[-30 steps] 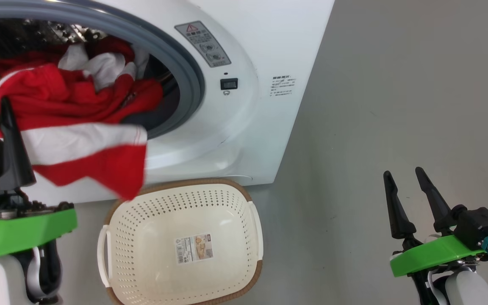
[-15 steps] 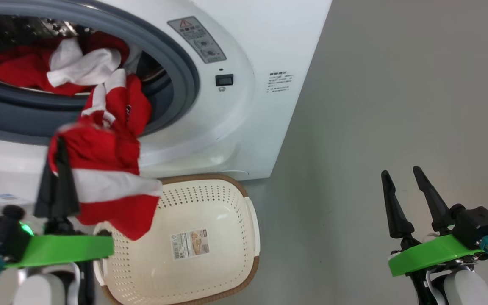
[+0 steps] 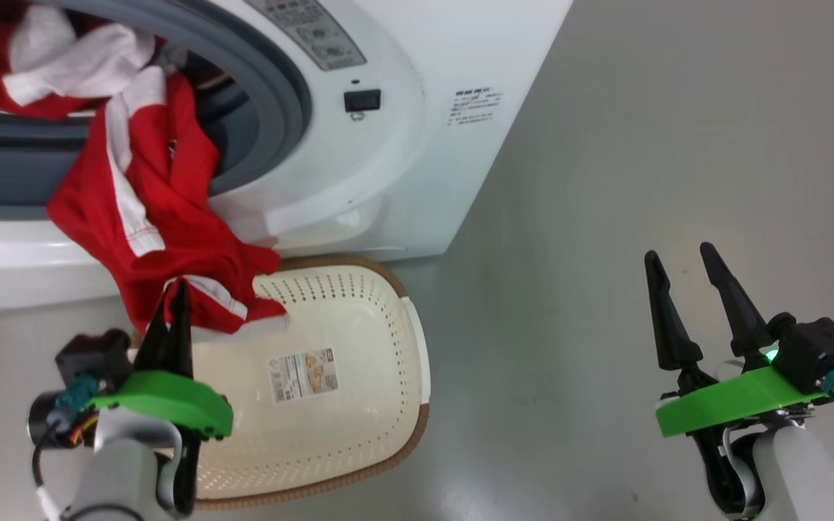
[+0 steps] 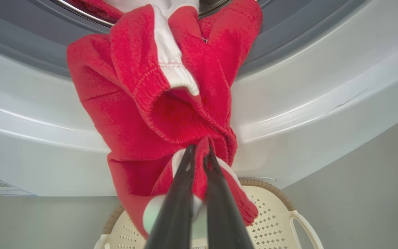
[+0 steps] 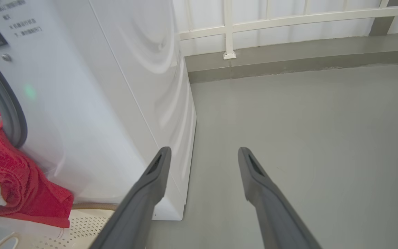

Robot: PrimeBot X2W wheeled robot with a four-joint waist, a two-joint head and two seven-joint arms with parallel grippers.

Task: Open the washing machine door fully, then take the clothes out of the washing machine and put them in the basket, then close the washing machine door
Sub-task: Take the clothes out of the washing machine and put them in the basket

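Left gripper [image 3: 174, 289]: clenched on the hem of a red garment [image 3: 163, 224] with white trim.
Red garment: hangs from the washing machine [image 3: 402, 166] drum mouth down over the cream basket [image 3: 388, 405] rim.
Other clothes [image 3: 40, 51]: red and white, inside the drum.
Right gripper [image 3: 677, 252]: fingers spread, empty, above grey floor [image 3: 641, 145].

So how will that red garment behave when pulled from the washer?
Probably floppy: the garment hangs in folds from the washer to the shut left gripper. Likely light, since a pinch on one bunched edge carries it. Its upper part lies inside the washer, so it may drag other clothes along.
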